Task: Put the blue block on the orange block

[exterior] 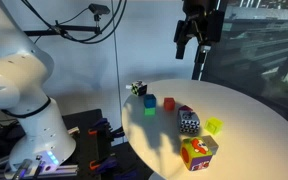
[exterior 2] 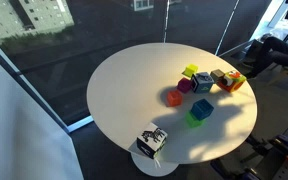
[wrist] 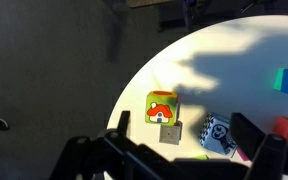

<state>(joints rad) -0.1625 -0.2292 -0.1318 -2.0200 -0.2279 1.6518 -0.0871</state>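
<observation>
On the round white table (exterior 2: 119, 95), which stands on a dark floor beside tall dark glass panes, the pieces run left to right in an exterior view. A small patterned cube (exterior 2: 151, 140) sits alone near the rim. Then come the orange block (exterior 2: 174, 97), a magenta piece (exterior 2: 185, 86), a yellow-green piece (exterior 2: 191, 71), a green block (exterior 2: 194, 120), the blue block (exterior 2: 202, 107), a checkered cube (exterior 2: 219, 76) and the big picture cube (exterior 2: 232, 82). The blue block lies on top of the green block, near the orange block but apart from it. The gripper (exterior: 192, 48) hangs high above the table, jaws spread wide, with nothing between them. In the wrist view the right edge cuts off the blue and orange blocks. The magenta piece is a small cube. There is one of each, and a small grey cube beside the big picture cube, nine pieces in all.
</observation>
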